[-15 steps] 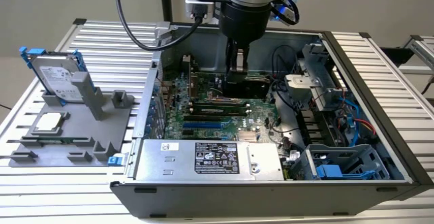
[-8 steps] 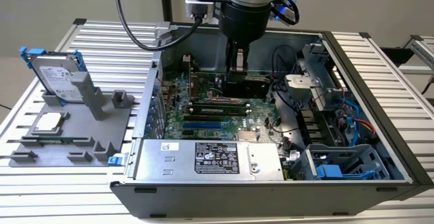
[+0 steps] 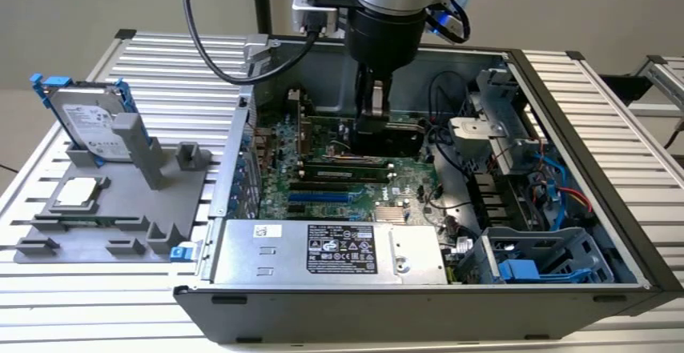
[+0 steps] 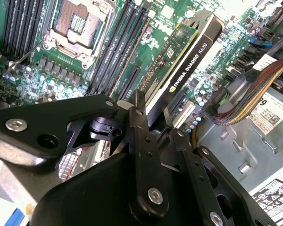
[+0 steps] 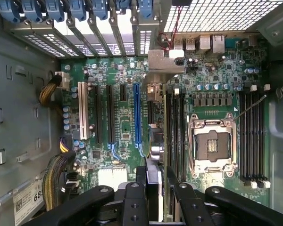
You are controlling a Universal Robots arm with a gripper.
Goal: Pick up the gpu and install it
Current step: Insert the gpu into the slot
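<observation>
Black gripper [image 4: 153, 125] of ours is clamped on the gpu [image 4: 181, 59], holding it on edge inside the case [image 3: 577, 113] just above the motherboard [image 5: 127, 75], long axis parallel to its slots [image 5: 137, 113]

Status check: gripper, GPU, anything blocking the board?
Gripper shut on gpu, inside the case. Card on edge above the motherboard slots. Nothing seen blocking.

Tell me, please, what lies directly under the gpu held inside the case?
Under the gpu, held in the gripper, lies the green motherboard with its expansion slots. The card itself covers whatever sits directly beneath it.
</observation>
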